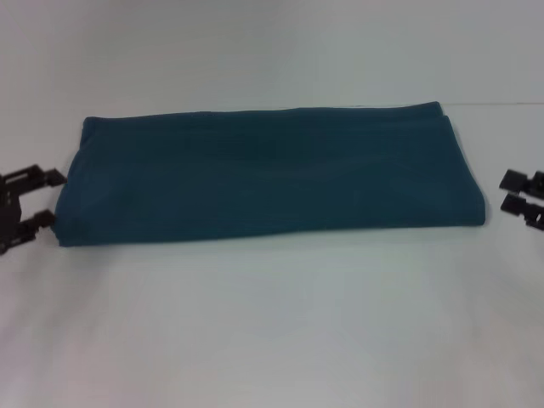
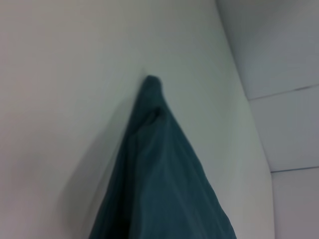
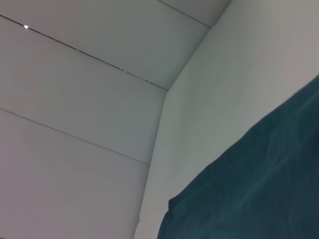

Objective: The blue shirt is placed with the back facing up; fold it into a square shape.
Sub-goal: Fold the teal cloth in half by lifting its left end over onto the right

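The blue shirt (image 1: 263, 174) lies on my white desk (image 1: 272, 323), already folded into a long band that runs from my left side to my right, wider than it is deep, with the layers stacked so that a second edge shows along the far side near its right end. Its surface is smooth with only faint creases. My left claw (image 1: 41, 197) sits low at the shirt's left end, its two dark fingers (image 1: 47, 178) held apart, one above the other in the head view, with the cloth's near-left corner just beside them; I hold nothing in it. My right claw (image 1: 525, 193) waits off the shirt's right end, a little apart from the fabric, and its two fingers (image 1: 518, 180) are held apart with a clear gap between them, empty as well. From my left wrist I see the shirt (image 2: 159, 189) tapering away across the desk (image 2: 60, 99) to a small bunched corner. From my right wrist I see one folded corner of the shirt (image 3: 259, 184) lying flat on the desk (image 3: 209, 109), with pale wall panels beyond.
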Available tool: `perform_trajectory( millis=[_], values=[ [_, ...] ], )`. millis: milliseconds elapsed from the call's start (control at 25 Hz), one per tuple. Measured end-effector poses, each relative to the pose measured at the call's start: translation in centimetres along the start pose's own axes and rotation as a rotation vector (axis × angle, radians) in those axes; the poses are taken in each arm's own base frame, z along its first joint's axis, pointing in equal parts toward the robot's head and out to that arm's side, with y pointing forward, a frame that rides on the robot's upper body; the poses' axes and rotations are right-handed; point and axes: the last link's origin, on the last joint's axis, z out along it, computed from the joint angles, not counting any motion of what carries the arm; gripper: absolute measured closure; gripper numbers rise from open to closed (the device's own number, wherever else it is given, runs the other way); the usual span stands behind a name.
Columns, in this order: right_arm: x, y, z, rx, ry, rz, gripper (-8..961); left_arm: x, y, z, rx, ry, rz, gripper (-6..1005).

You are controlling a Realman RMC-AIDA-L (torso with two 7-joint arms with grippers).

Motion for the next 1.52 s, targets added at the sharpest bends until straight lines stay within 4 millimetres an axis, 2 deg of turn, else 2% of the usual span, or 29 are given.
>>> perform_trajectory(
  millis=[200,560,920,1280,1520],
  values=[
    [0.4,0.0,0.1,-0.012,0.005,0.004,316,-0.8,-1.1,-0.2,-0.004,0.012,-0.063,292],
    [0.2,0.2,0.7,-0.015,0.008,-0.004,315,-0.7,-2.4,0.4,0.045,0.066,-0.128,292],
    [0.5,0.1,1.0,-0.016,0.008,0.002,316,-0.5,-1.9,1.0,0.003,0.098,-0.139,291],
    [0.9,-0.2,0.9,-0.005,0.006,0.012,316,-0.9,-2.5,2.4,0.045,0.109,-0.135,293],
    [1.2,-0.5,0.9,0.004,0.007,0.021,315,-1.1,-3.1,2.6,0.072,0.111,-0.133,293]
  ],
)
